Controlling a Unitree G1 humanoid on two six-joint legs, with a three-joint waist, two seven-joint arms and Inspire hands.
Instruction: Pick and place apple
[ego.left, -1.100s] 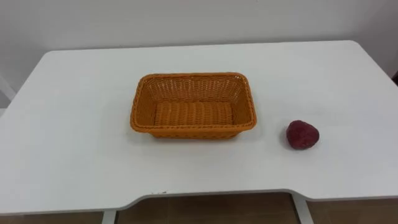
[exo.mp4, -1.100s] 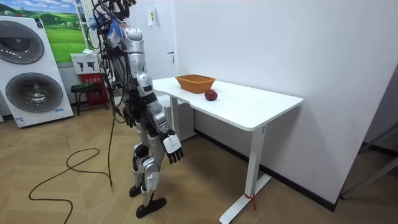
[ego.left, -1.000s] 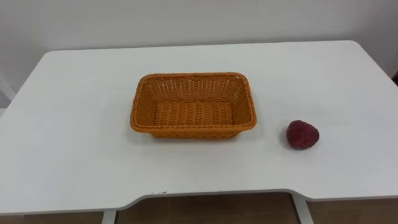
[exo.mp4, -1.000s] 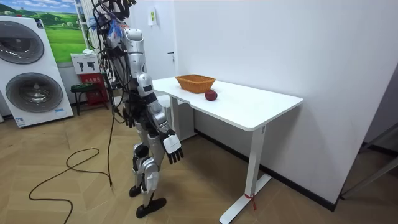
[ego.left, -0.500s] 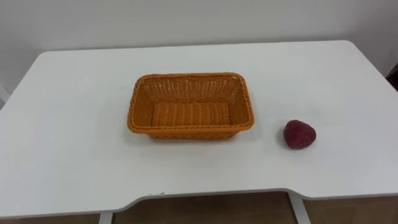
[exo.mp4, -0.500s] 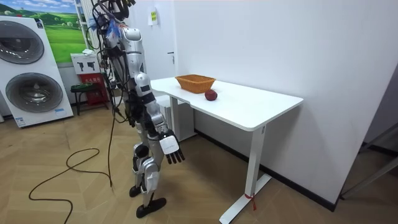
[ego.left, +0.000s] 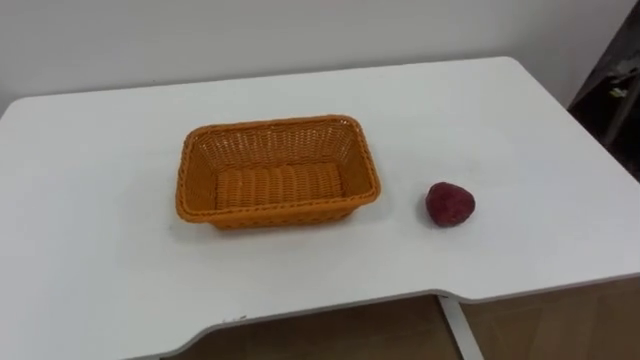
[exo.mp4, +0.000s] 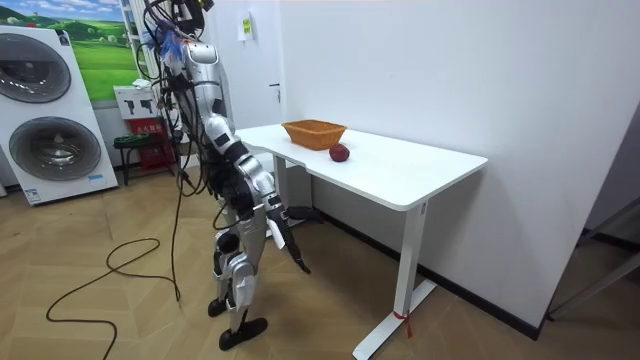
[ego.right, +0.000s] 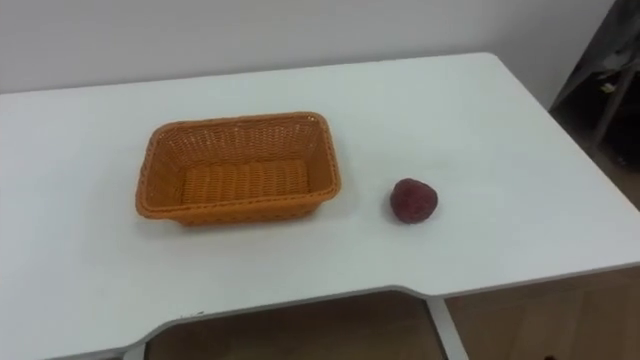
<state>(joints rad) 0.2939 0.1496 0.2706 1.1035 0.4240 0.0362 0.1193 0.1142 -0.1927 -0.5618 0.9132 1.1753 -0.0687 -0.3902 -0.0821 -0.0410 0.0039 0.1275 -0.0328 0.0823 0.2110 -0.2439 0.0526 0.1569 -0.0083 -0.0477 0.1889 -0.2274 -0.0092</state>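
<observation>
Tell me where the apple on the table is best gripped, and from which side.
Probably around the broad middle of the apple, coming down from above or from the robot's right. It is rounded and sits alone on the table, with the basket standing apart on its left, leaving top and right side free.

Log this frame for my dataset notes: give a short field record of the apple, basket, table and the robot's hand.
apple: dark red, on the table, right of the basket, not touching it
basket: orange wicker, rectangular, nothing inside
table: white, holds both
right hand: low in front of the robot, below the tabletop, away from the apple
task state: apple not yet picked up
</observation>
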